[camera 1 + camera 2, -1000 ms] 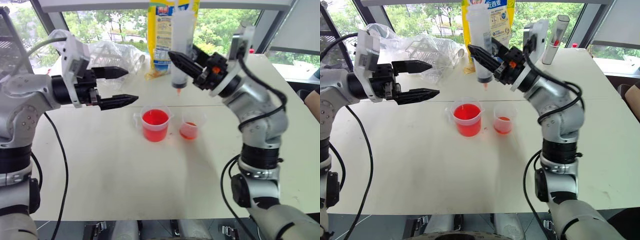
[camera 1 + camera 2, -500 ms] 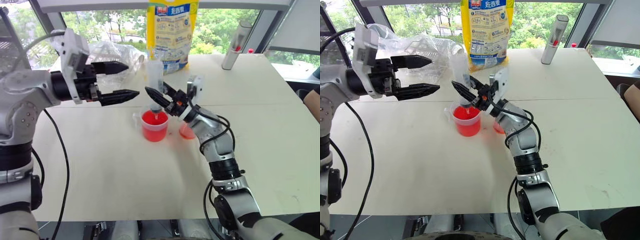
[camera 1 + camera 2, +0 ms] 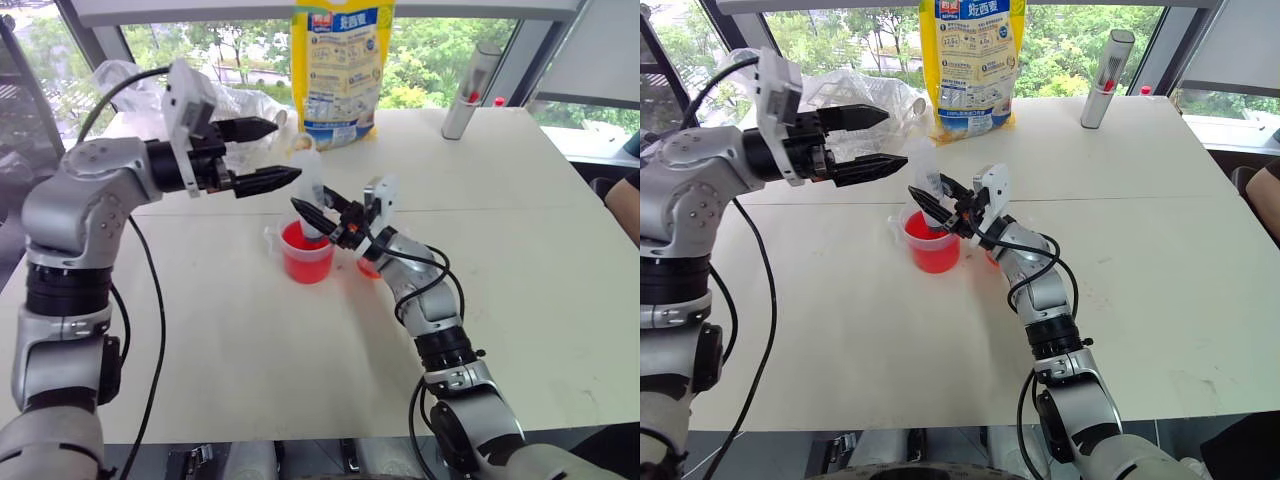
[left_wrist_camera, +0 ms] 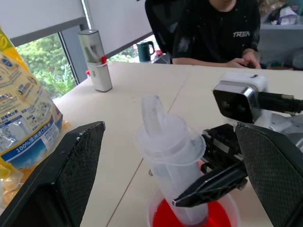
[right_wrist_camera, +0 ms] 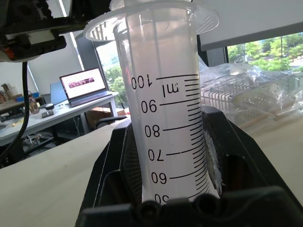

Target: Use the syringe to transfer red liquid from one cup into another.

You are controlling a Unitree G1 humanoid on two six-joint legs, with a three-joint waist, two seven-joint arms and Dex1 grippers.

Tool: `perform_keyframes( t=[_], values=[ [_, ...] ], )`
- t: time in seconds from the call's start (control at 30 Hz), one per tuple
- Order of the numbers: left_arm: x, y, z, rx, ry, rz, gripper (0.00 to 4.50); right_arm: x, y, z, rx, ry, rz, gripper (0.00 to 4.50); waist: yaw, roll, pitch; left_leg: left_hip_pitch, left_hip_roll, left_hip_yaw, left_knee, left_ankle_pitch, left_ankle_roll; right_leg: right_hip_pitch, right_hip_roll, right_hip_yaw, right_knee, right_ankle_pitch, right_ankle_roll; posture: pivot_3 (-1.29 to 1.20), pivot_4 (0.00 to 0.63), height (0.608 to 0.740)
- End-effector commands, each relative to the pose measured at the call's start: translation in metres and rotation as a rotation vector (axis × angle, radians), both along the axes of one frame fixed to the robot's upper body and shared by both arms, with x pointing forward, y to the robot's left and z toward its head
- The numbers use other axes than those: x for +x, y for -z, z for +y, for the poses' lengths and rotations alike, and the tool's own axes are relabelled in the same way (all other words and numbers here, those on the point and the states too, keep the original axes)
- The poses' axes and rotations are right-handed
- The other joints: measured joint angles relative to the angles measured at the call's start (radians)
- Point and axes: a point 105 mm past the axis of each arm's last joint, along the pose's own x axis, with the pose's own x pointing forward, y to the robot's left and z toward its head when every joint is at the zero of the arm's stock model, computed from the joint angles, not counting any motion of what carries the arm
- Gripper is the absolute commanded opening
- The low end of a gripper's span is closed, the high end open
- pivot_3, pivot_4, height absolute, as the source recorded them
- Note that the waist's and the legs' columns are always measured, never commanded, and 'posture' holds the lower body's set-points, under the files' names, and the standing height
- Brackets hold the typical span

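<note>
The syringe (image 3: 311, 185) stands tilted with its lower end in the red liquid (image 3: 305, 240) of the larger cup (image 3: 306, 262). My right gripper (image 3: 318, 211) is shut on the syringe barrel (image 5: 170, 109), low on the printed scale. My left gripper (image 3: 288, 148) is open and level, its fingertips beside the syringe's upper end (image 4: 156, 113), apart from it. The smaller cup (image 3: 366, 267) stands just right of the larger one, mostly hidden behind my right arm, with a little red showing in it.
A yellow bag (image 3: 343, 65) stands at the table's far edge. To its left lies a clear plastic bag with a white rack (image 3: 855, 90) inside. A grey cylinder with a red mark on its side stands far right. A person (image 4: 213, 28) sits beyond the table.
My right gripper has come down and left, bringing the syringe from above the cups into the larger cup. My left gripper has moved right toward the syringe's top, still open.
</note>
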Motion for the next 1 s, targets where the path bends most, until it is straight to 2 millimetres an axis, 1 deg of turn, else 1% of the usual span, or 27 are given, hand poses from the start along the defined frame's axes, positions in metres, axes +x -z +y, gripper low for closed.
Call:
perform_keyframes(
  t=[0.03, 0.13, 0.27, 0.4, 0.5, 0.6, 0.7, 0.73, 0.77, 0.87, 1.0],
  values=[
    [-0.001, -0.014, -0.004, -0.015, 0.015, -0.046, 4.50, -0.004, -0.008, 0.001, 0.006, -0.006, -0.043, 1.40, 0.000, 0.000, 0.000, 0.000, 0.000, 0.000, 0.000, 0.000, 0.000, 0.000, 0.000, 0.000, 0.000, 0.000, 0.000, 0.00, 0.150, 0.740],
    [0.000, -0.011, -0.007, -0.013, 0.035, -0.035, 4.50, -0.004, -0.008, 0.002, -0.001, -0.007, -0.046, 1.40, -0.001, 0.000, 0.000, 0.000, 0.000, 0.000, 0.000, 0.000, 0.000, 0.000, 0.000, 0.000, 0.000, 0.000, 0.000, 0.00, 0.150, 0.740],
    [0.004, -0.015, -0.016, -0.053, 0.053, -0.023, 4.50, -0.005, -0.007, 0.004, -0.014, -0.012, -0.052, 1.40, 0.001, 0.000, 0.000, 0.000, 0.000, 0.000, 0.000, 0.000, 0.000, 0.000, 0.000, 0.000, 0.000, 0.000, 0.000, 0.00, 0.150, 0.740],
    [0.009, -0.013, -0.019, -0.062, 0.051, -0.014, 4.50, -0.005, -0.007, 0.005, -0.019, -0.014, -0.055, 1.40, -0.001, 0.000, 0.000, 0.000, 0.000, 0.000, 0.000, 0.000, 0.000, 0.001, 0.000, 0.000, 0.000, 0.000, 0.000, 0.00, 0.150, 0.740],
    [0.012, -0.011, -0.019, -0.069, 0.042, -0.001, 3.68, -0.005, -0.007, 0.005, -0.023, -0.014, -0.057, 1.40, -0.001, 0.000, 0.000, 0.001, 0.000, 0.000, 0.000, 0.000, 0.000, 0.001, 0.000, 0.000, 0.000, 0.000, 0.000, 0.00, 0.150, 0.740],
    [0.013, -0.007, -0.020, -0.065, 0.041, 0.013, 2.21, -0.005, -0.007, 0.005, -0.026, -0.014, -0.058, 1.40, -0.001, 0.000, 0.000, 0.001, 0.000, 0.000, 0.000, 0.000, 0.000, 0.001, 0.000, 0.000, 0.000, 0.000, 0.000, 0.00, 0.150, 0.740],
    [0.013, -0.003, -0.021, -0.061, 0.046, 0.028, 0.55, -0.005, -0.007, 0.006, -0.029, -0.016, -0.057, 1.40, -0.001, 0.000, 0.000, 0.001, 0.000, 0.000, 0.000, 0.000, 0.000, 0.001, 0.000, 0.000, 0.000, 0.000, 0.000, 0.00, 0.150, 0.740],
    [0.012, -0.002, -0.021, -0.060, 0.046, 0.031, 0.20, -0.005, -0.007, 0.006, -0.029, -0.017, -0.058, 1.40, 0.001, 0.000, 0.000, 0.001, 0.000, 0.000, 0.000, 0.000, 0.000, 0.001, 0.000, 0.000, 0.000, 0.000, 0.000, 0.00, 0.150, 0.740],
    [0.012, -0.001, -0.022, -0.060, 0.047, 0.033, 0.09, -0.005, -0.007, 0.006, -0.030, -0.018, -0.057, 1.40, 0.000, 0.000, 0.000, 0.001, 0.000, 0.000, 0.000, 0.000, 0.000, 0.001, 0.000, 0.000, 0.000, 0.000, 0.000, 0.00, 0.150, 0.740],
    [0.011, -0.002, -0.022, -0.062, 0.050, 0.035, 0.09, -0.006, -0.006, 0.007, -0.034, -0.022, -0.057, 1.40, 0.000, 0.000, 0.000, 0.001, 0.000, 0.000, 0.000, 0.000, 0.000, 0.001, 0.000, 0.000, 0.000, 0.000, 0.000, 0.00, 0.150, 0.740],
    [0.011, -0.009, -0.022, -0.076, 0.048, 0.019, 0.09, -0.008, -0.003, 0.008, -0.045, -0.033, -0.051, 1.40, 0.000, 0.000, 0.000, 0.001, 0.000, 0.000, 0.000, 0.000, 0.000, 0.001, 0.000, 0.000, 0.000, 0.000, 0.000, 0.00, 0.150, 0.740]
  ],
)
